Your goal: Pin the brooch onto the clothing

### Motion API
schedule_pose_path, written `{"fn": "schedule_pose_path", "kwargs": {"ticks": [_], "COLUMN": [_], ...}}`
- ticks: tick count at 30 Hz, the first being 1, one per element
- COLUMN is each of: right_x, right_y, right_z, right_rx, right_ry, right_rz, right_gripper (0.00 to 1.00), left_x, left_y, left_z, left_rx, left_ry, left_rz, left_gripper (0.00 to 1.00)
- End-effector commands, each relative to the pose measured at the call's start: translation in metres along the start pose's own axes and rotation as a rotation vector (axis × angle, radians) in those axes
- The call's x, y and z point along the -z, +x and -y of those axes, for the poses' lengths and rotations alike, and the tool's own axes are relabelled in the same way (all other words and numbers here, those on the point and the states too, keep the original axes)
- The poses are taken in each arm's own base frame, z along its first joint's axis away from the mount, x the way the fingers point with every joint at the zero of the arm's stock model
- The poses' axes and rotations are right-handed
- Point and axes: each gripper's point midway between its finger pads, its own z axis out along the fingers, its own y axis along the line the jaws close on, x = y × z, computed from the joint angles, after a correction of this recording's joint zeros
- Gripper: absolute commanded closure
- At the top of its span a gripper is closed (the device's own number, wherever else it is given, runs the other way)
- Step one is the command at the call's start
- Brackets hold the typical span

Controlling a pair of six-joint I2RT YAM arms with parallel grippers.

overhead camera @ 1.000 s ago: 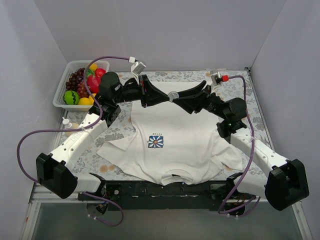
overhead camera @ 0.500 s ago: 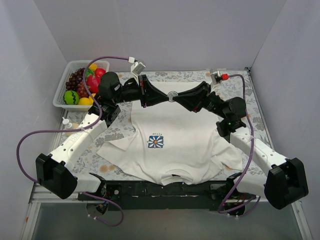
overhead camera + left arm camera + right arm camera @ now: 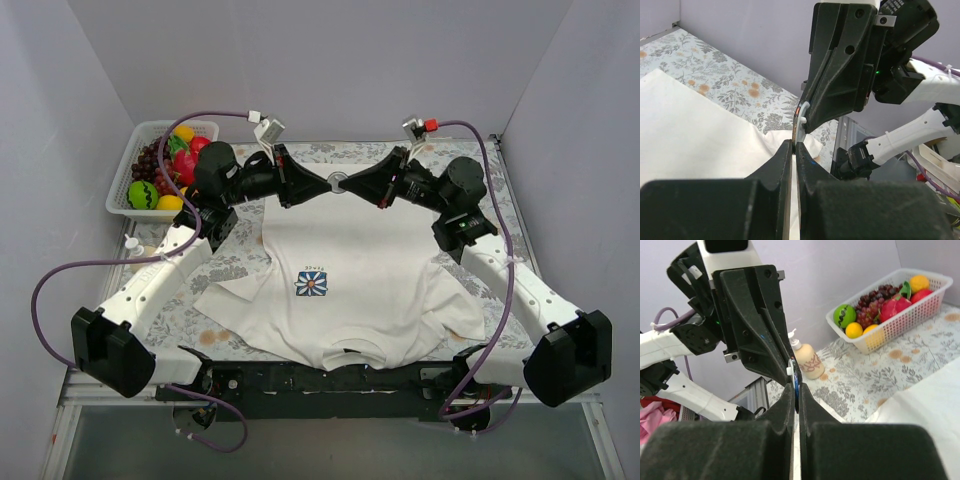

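The brooch [image 3: 337, 182] is a tiny round disc held in the air above the far hem of the white T-shirt, the clothing [image 3: 350, 270], which lies flat on the table. My left gripper [image 3: 325, 184] comes in from the left and is shut on the brooch. My right gripper [image 3: 350, 183] comes in from the right and is also shut on it. The left wrist view shows the brooch [image 3: 800, 122] edge-on at the left gripper [image 3: 794, 145]. In the right wrist view the brooch's blue rim [image 3: 796, 382] sits at the right gripper [image 3: 796, 392].
A white basket [image 3: 128, 188] of toy fruit stands at the far left corner. A small lotion bottle [image 3: 807, 360] stands on the floral table cover left of the shirt. The shirt carries a blue-and-white flower print [image 3: 312, 284] at the chest.
My right gripper has closed from open onto the brooch. Both grippers and the brooch have shifted slightly toward the far side, and the right arm's wrist has swung back.
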Motion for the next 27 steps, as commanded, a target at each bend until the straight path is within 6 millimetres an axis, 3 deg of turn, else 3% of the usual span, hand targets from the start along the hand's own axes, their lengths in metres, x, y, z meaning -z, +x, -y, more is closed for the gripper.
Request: {"fn": "schedule_pose_path", "kwargs": {"ticks": [1, 8, 16, 21, 22, 26, 27], "right_x": [-0.004, -0.011, -0.01, -0.008, -0.009, -0.004, -0.002], "right_y": [0.018, 0.036, 0.044, 0.037, 0.027, 0.017, 0.017], "right_z": [0.047, 0.065, 0.077, 0.067, 0.059, 0.04, 0.036], "right_rx": [-0.057, -0.065, -0.02, 0.045, 0.08, 0.179, 0.188], "right_ry": [0.202, 0.279, 0.344, 0.308, 0.281, 0.212, 0.2], "right_rz": [-0.087, -0.187, -0.25, -0.236, -0.205, -0.158, -0.153], "right_gripper": [0.99, 0.99, 0.99, 0.99, 0.99, 0.99, 0.81], "left_x": [0.003, -0.006, -0.014, -0.014, -0.015, -0.014, -0.013], "left_y": [-0.02, -0.032, -0.04, -0.04, -0.041, -0.038, -0.039], "left_z": [0.047, 0.056, 0.068, 0.063, 0.058, 0.04, 0.038], "left_rx": [-0.078, -0.097, -0.114, -0.11, -0.106, -0.087, -0.085], "left_ry": [0.119, 0.141, 0.167, 0.133, 0.108, 0.012, -0.006], "left_rz": [0.006, 0.023, 0.041, 0.058, 0.069, 0.095, 0.104], "left_gripper": [1.0, 1.0, 1.0, 1.0, 1.0, 1.0, 1.0]}}
